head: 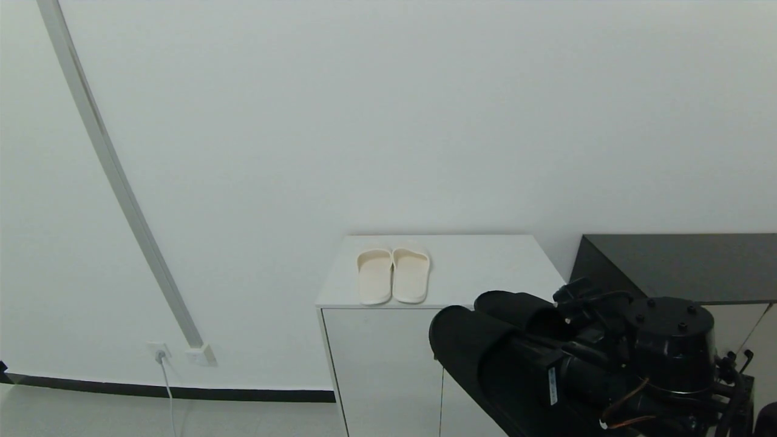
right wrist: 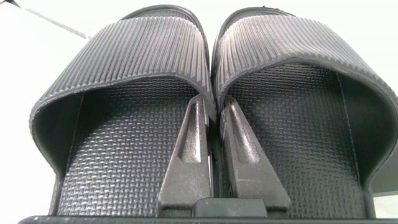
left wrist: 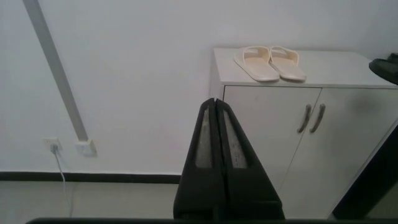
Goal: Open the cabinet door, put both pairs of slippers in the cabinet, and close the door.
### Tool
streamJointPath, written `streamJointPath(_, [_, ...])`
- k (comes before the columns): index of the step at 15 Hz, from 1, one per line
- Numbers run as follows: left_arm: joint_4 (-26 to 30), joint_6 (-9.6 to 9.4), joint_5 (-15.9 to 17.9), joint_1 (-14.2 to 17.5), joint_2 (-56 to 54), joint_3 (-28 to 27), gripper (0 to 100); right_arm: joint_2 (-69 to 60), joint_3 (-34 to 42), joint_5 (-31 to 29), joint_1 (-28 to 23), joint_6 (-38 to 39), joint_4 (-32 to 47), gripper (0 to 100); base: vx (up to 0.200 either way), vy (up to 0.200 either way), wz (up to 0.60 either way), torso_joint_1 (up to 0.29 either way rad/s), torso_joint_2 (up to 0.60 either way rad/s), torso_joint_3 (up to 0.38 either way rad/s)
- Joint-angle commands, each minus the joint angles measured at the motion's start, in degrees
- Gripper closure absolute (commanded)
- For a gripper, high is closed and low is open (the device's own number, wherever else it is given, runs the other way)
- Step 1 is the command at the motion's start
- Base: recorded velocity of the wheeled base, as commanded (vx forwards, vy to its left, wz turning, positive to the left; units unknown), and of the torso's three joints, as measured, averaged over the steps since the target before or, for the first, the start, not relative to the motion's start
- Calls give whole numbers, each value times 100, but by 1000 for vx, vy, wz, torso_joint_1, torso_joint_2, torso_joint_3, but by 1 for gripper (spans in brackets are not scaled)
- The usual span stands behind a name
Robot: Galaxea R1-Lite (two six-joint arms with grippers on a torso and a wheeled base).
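Pinching the ribbed black slippers point(right wrist: 143, 56) side by side, the right gripper point(right wrist: 211, 104) clamps them; left gripper point(left wrist: 216, 103) closed

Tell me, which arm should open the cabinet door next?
Left. The left claw is empty and faces the closed cabinet doors; the right claw is clamped on the black slippers.
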State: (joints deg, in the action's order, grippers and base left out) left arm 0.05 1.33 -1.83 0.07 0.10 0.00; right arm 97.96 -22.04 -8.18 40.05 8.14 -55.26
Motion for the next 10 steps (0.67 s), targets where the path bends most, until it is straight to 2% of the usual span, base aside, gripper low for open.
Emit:
streamJointPath(1, [4,-1,-2,1,8,0,100,21,24,1,3,3,-2,100,0,0,0,0,0,0])
streamJointPath(3, [-5,-1,-2,1,-1,0,100,-23,24,-8,12,3,-2,100,0,0,0,-132,303,158])
streamJointPath(4, [-5,-1,16,1,-1,0,0,-32,51,-8,12,3,-2,100,0,0,0,-134,325,183])
streamJointPath(10, [4,8,7,1,-1,0,0,83,121,36,21,3,-11,100,0,0,0,-150,341,182])
